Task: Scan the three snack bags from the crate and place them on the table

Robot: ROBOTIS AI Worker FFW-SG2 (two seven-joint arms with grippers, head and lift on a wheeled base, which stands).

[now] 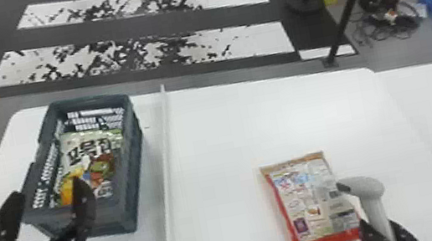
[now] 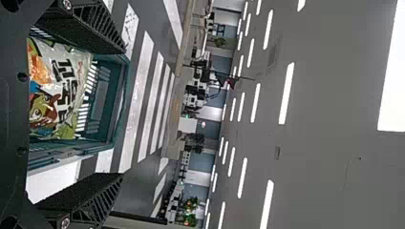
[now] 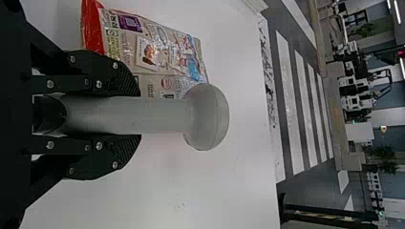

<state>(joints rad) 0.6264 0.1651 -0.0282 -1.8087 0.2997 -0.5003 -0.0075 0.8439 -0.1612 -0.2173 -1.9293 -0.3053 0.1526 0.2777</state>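
In the head view my left gripper [image 1: 49, 202] is open over the near end of the crate [image 1: 130, 158], where a green and white snack bag [image 1: 95, 152] lies. The left wrist view has the open left gripper [image 2: 117, 114] with the bag [image 2: 57, 90] in the crate [image 2: 122, 95] beyond. My right gripper [image 1: 383, 230] holds the grey scanner [image 1: 369, 188] upright at the right; the right wrist view has the gripper [image 3: 136, 114] shut on the handle of the scanner [image 3: 205, 117]. A red and beige snack bag [image 1: 310, 199] lies flat on the table beside the scanner.
The white table [image 1: 229, 128] carries a raised white strip [image 1: 165, 161] between the crate and the red bag. Past its far edge stand a dark pole [image 1: 351, 0] and cables [image 1: 391, 21] on the floor.
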